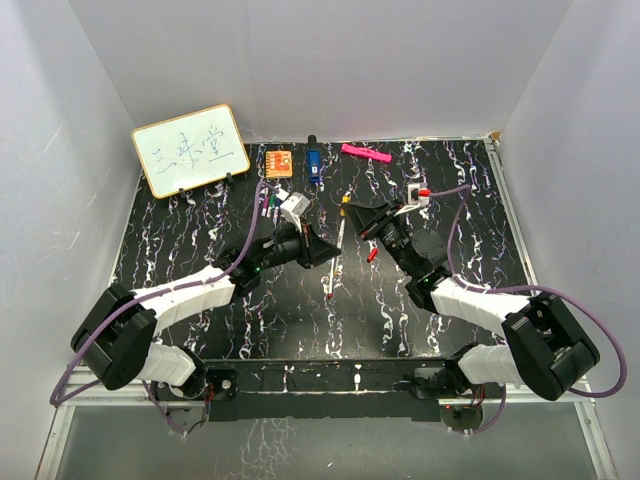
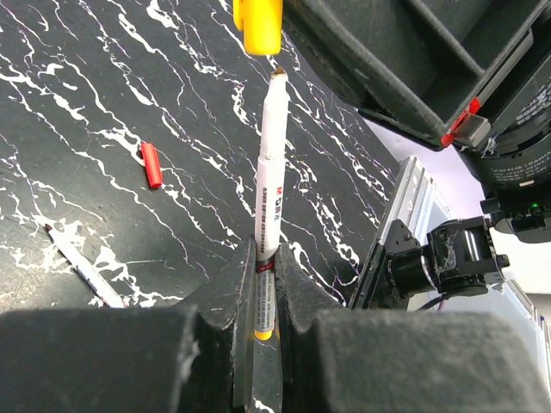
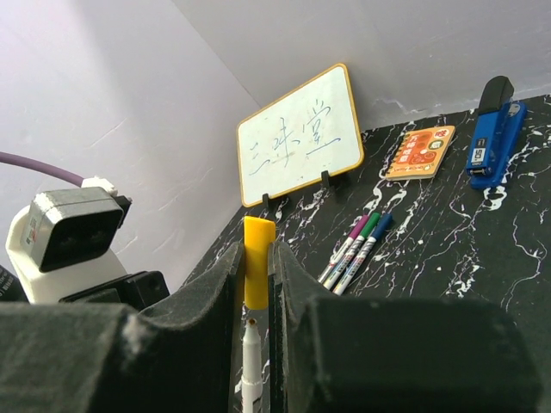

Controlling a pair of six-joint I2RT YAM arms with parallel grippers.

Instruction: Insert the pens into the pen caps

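Both arms reach from the near edge toward mid-bench, tips nearly meeting. The left end effector (image 2: pixel 265 268) is clamped on a white pen (image 2: pixel 269 172). The right end effector (image 3: pixel 256 262) pinches a yellow cap (image 3: pixel 257 245), apparently just off the pen's tip.

The yellow cap (image 2: pixel 258 24) is cut off by the top edge at 12 o'clock in the left wrist view. The held pen's (image 2: pixel 269 181) lower barrel shows between the left end effector's (image 2: pixel 265 262) fingers. At 8 o'clock a loose pen (image 2: pixel 82 268) vanishes behind one finger. In the right wrist view the held pen runs off the bottom edge at 6 o'clock.
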